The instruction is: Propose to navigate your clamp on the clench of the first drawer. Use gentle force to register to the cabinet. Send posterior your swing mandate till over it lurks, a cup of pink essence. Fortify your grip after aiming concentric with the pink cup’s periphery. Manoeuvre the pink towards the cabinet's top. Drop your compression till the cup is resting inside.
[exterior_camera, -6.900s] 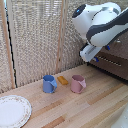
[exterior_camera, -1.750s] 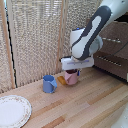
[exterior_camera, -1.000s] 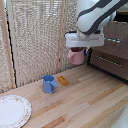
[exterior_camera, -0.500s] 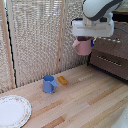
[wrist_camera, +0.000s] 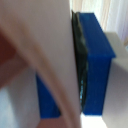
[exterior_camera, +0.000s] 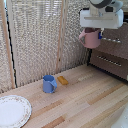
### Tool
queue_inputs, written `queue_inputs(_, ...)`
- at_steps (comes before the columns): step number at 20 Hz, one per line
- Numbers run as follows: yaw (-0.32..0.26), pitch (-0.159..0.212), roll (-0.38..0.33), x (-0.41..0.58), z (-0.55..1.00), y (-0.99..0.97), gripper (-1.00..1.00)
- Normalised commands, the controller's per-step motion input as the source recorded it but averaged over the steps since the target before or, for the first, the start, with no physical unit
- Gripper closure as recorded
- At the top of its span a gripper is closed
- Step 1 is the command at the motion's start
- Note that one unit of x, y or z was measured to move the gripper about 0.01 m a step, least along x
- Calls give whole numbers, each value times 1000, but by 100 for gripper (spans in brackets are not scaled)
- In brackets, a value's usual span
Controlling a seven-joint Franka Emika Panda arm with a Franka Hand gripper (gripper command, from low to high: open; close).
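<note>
The pink cup point(exterior_camera: 90, 39) hangs high above the table, and my clamp point(exterior_camera: 94, 32) is shut on its rim under the bulky white arm point(exterior_camera: 102, 17). It is just off the upper corner of the dark brown cabinet point(exterior_camera: 119, 50) at the exterior view's right. The first drawer point(exterior_camera: 120, 46) carries its silver clench point(exterior_camera: 112, 39); a lower drawer's handle point(exterior_camera: 108, 61) sits below. Whether the first drawer stands out I cannot tell. In the wrist view, the blurred pink cup wall point(wrist_camera: 45, 60) presses against a blue fingertip point(wrist_camera: 95, 65).
A blue mug point(exterior_camera: 49, 83) stands on the wooden table point(exterior_camera: 85, 102), with a small orange object point(exterior_camera: 62, 80) beside it. A white plate point(exterior_camera: 12, 111) lies at the near corner on the exterior view's left. Pale blinds point(exterior_camera: 40, 40) close off the back.
The clamp closed on the pink cup beside the blue mug, lifted it off the table, and carried it up and towards the exterior view's right, near the cabinet's top.
</note>
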Motion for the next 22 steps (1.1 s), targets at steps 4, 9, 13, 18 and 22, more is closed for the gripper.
queue_inputs(4, -271, 8, 152, 44, 505, 89, 100)
queue_inputs(9, -228, 33, 99, 259, 595, 199, 100)
queue_inputs(13, -169, 83, 140, 378, 539, 279, 100)
queue_inputs(18, -155, 85, 84, 465, 687, 234, 100)
queue_inputs(22, -137, 82, 23, 554, 833, 171, 100)
